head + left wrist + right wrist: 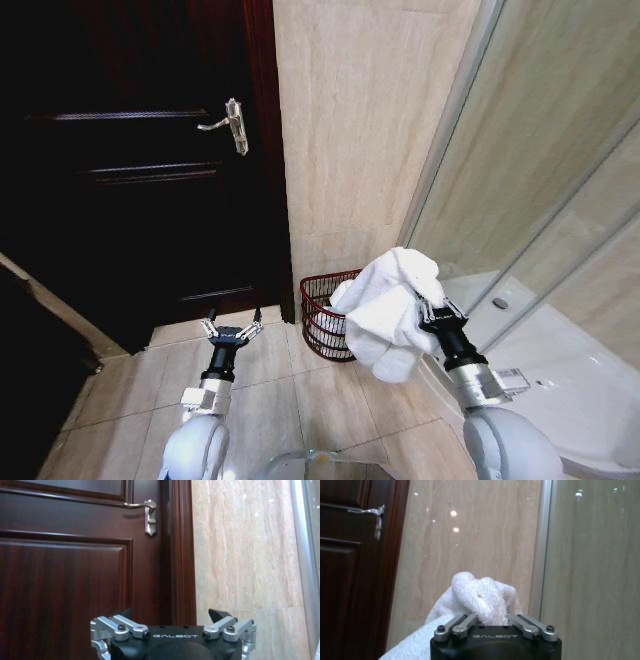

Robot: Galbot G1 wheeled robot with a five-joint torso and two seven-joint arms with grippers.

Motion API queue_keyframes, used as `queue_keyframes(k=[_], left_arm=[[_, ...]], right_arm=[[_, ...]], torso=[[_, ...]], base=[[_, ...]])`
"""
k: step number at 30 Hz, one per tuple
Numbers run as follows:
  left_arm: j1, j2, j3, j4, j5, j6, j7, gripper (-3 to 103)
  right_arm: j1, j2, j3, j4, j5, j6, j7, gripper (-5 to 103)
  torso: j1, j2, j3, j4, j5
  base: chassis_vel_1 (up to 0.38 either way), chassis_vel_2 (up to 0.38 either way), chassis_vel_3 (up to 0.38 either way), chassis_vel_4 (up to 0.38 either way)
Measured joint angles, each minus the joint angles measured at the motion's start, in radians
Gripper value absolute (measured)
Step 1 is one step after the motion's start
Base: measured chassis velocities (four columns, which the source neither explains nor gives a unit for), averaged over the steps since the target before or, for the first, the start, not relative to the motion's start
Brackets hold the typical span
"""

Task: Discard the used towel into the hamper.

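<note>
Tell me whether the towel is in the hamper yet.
Not yet: the bunched white terry towel is clamped in the right gripper, held above the dark red woven hamper.

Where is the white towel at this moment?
In the head view, the crumpled white terry towel is held by the right gripper on the robot's right, above the floor, overlapping the small dark red woven hamper by the beige wall.

Beige tiled floor [270, 400]. Hamper [325, 315] stands on it by the wall, beside the door frame, just past the right gripper's [425, 312] fingers and partly hidden by the towel [390, 310] they hold; well right of the left gripper's [233, 330] spread fingers.
</note>
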Motion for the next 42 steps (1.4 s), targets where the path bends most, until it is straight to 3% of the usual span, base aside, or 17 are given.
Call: queue_keyframes(k=[25, 42], left_arm=[[0.009, -0.006, 0.007, -0.007, -0.001, -0.025, -0.008, 100], [0.027, -0.014, 0.020, -0.015, 0.016, -0.043, -0.018, 100]], right_arm=[[-0.012, 0.001, 0.003, 0.008, 0.003, 0.003, -0.003, 14], [-0.019, -0.002, -0.005, 0.025, 0.024, 0.004, 0.006, 14]], torso=[[0.038, 0.101, 0.063, 0.0000, 0.0000], [0.040, 0.104, 0.064, 0.0000, 0.0000]], base=[[-0.018, 0.017, 0.015, -0.014], [-0.015, 0.014, 0.016, -0.012]])
